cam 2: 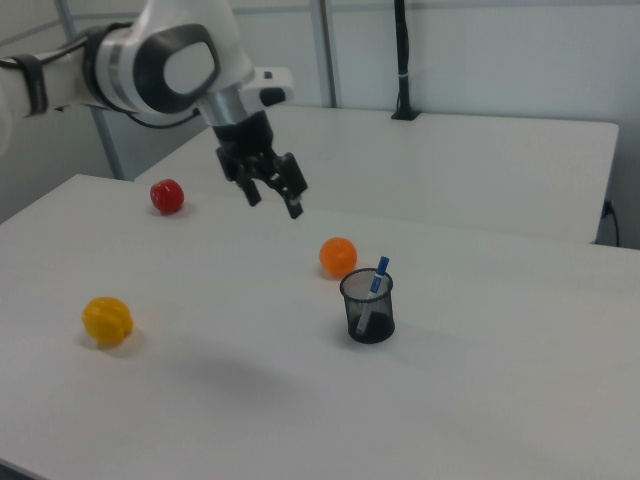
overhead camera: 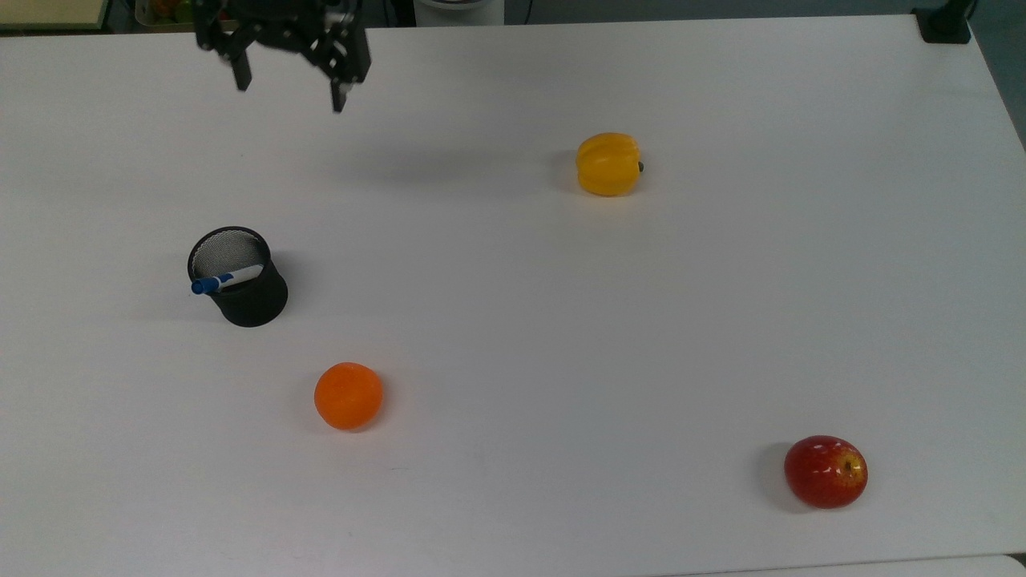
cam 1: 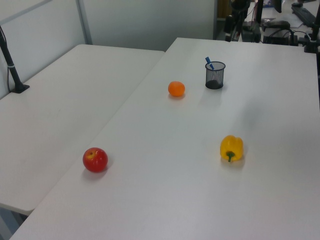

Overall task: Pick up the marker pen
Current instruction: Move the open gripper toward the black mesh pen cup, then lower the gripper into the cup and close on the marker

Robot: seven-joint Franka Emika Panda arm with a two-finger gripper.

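White table (overhead camera: 561, 320), a second white table alongside it in the left view, grey partition walls behind.

Marker pen (overhead camera: 226, 279): stands tilted in a black mesh cup (overhead camera: 248, 298), blue cap up and leaning over the rim toward the top view's left. In the right view the pen (cam 2: 374, 285) pokes above the cup (cam 2: 368, 308), white barrel visible through the mesh. In the left view the cup (cam 1: 215, 76) sits toward the far end of the table, blue cap (cam 1: 209, 62) just above its rim.

Gripper (overhead camera: 290, 92): black, fingers spread wide with nothing between them, in the air above the table's far edge, well apart from the cup. In the right view the gripper (cam 2: 272, 200) hangs above the table, tilted, on a white arm (cam 2: 150, 65) coming in from the right view's left.

Other items, all well apart on the table: orange (overhead camera: 348, 396) near the cup; yellow bell pepper (overhead camera: 609, 164) on its side; red apple (overhead camera: 826, 471) at the top view's lower right.
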